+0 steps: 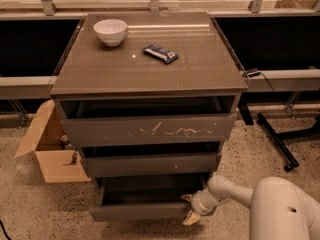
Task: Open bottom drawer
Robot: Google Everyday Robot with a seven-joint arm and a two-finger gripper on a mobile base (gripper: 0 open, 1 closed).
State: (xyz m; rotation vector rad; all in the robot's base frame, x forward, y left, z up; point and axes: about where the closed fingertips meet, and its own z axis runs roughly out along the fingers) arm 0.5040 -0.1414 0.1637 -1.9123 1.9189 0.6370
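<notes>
The bottom drawer (140, 211) is the slim dark grey-brown front at the foot of the cabinet, pulled out well past the two fronts above it, its dark inside showing. My gripper (190, 208) is at the drawer's right front corner, on the end of the white arm (227, 189) that comes in from the lower right. One cream finger (191, 217) hangs just below and to the right of the front's end; the other sits higher, near the drawer's right side. Above are the middle front (150, 164) and the tall scratched top front (150, 130).
The cabinet top holds a white bowl (110, 31) and a dark wrapped bar (160, 53). An open cardboard box (50, 149) stands on the speckled floor at the left. A black stand leg (277, 141) lies on the floor at the right. My white arm housing (285, 209) fills the lower right corner.
</notes>
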